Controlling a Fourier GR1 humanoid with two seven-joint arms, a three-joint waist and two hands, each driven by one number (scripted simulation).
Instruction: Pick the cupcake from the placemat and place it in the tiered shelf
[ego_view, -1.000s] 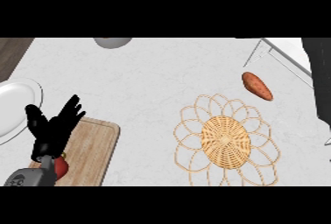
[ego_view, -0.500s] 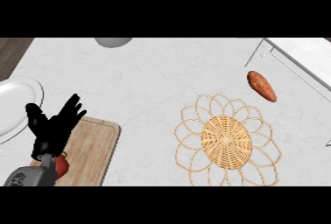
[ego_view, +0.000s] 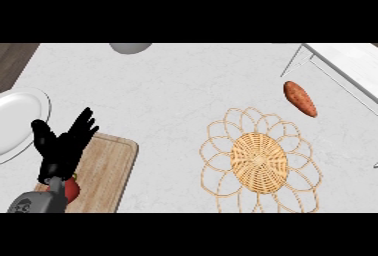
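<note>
Placemat (ego_view: 258, 159) between cutting board (ego_view: 107, 167) and sweet potato (ego_view: 300, 98), shelf (ego_view: 353, 59) beyond

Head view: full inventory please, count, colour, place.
round woven wicker placemat: 1, tan, centre-right, nothing on it
oblong sweet potato: 1, orange-brown, upper right, beside the shelf
tiered shelf: 1, white, top-right corner
round plate: 1, white, left edge
bowl: 1, grey, top edge, partly cut off
wooden cutting board: 1, light brown, lower left
round red item: 1, on the board, partly hidden by the forearm
marble counter: 1, white
cupcake: none visible
left hand: 1, black, open, lower left
</note>
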